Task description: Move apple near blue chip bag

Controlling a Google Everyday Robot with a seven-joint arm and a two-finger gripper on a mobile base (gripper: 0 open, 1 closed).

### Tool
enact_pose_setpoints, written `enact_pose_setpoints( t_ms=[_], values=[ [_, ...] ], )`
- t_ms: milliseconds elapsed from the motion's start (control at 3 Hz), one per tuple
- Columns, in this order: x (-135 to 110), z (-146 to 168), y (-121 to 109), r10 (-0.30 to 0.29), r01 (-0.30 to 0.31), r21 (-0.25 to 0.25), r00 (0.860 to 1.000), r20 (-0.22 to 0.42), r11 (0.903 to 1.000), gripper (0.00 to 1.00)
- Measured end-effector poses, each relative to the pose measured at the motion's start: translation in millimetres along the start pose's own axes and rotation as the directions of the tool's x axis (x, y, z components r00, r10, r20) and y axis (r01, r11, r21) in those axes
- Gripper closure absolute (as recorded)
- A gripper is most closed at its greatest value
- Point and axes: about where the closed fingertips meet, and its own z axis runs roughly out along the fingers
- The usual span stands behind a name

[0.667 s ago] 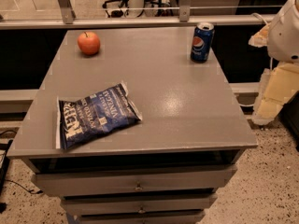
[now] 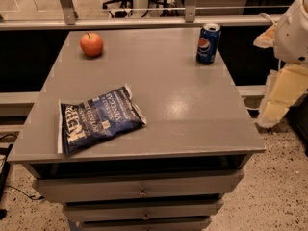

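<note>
The apple (image 2: pixel 91 44) is small, round and orange-red, and sits at the far left corner of the grey table (image 2: pixel 192 105). The blue chip bag (image 2: pixel 98 119) lies flat near the front left of the table, well apart from the apple. My gripper (image 2: pixel 278 102) hangs off the right side of the table, past its edge, at the end of the white arm (image 2: pixel 296 30). It is far from both the apple and the bag and holds nothing that I can see.
A blue Pepsi can (image 2: pixel 208 43) stands upright at the far right of the table. Drawers (image 2: pixel 142 189) run under the table's front edge. A metal rail (image 2: pixel 144 22) runs behind the table. Speckled floor lies to the right.
</note>
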Motion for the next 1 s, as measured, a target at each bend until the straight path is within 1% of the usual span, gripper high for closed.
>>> enact_pose_setpoints(
  t_ms=[333,667,1000],
  values=[
    [-22,17,-7,-0.053,0.055,-0.021,0.995,0.083,0.9983,0.00],
    [-81,54,-26,-0.159,0.174,-0.040,0.955,0.251,0.9839,0.00],
    [-131,75,-44,-0.207,0.233,-0.030,0.908,0.364,0.9719,0.00]
  ],
)
